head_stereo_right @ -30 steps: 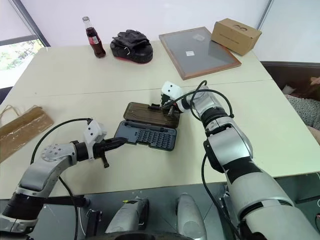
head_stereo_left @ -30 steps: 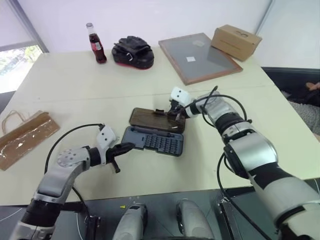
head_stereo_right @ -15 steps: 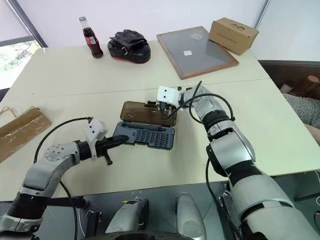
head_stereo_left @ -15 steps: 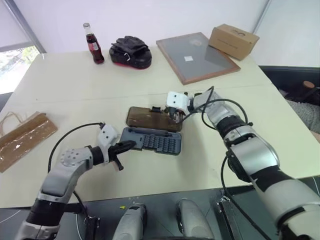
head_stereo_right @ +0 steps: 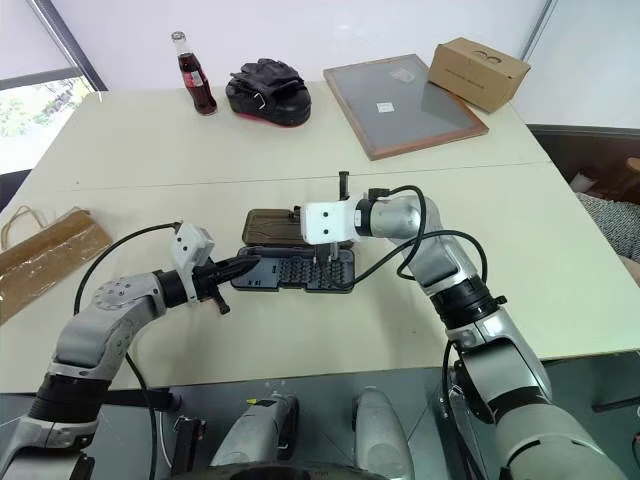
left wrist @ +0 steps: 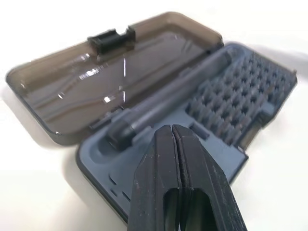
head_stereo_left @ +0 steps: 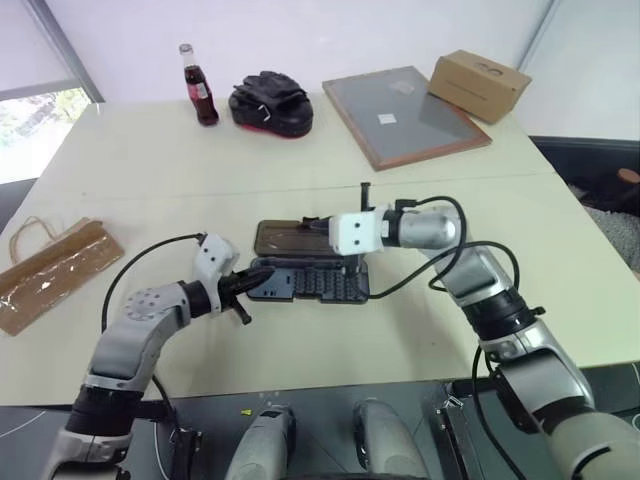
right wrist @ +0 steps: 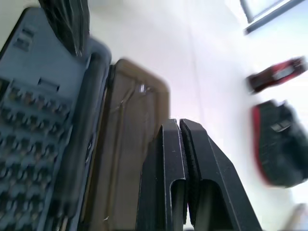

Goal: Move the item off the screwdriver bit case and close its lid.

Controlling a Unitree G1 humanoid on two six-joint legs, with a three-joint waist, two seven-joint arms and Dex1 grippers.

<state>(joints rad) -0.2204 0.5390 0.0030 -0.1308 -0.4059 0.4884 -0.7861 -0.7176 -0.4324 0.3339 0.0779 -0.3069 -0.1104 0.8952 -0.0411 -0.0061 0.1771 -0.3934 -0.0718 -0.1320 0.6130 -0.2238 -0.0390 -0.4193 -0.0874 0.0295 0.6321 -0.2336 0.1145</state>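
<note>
Left wrist view looks straight onto the screwdriver bit case [left wrist: 211,115]: its dark tray sits open at the middle of the table [head_stereo_left: 300,150], bits and a long driver handle exposed, with the smoky brown lid [left wrist: 115,72] laid flat behind it on its hinge. Nothing rests on the case; the kraft paper bag [head_stereo_left: 55,270] lies well apart at the table's left edge, so moving the item looks done and only the closing is left, by my reading.

The left gripper [head_stereo_left: 245,285] has its fingers pressed together, holding nothing, with the tips at the tray's left end. The right gripper [right wrist: 180,144] is likewise closed and empty, hovering above the lid's far side.

Compared with a second ago, the right arm has drawn back and risen, its wrist rolled over, so the white wrist block now sits above the tray instead of beyond the lid. The left gripper has hardly shifted. The lid has not lifted.
</note>
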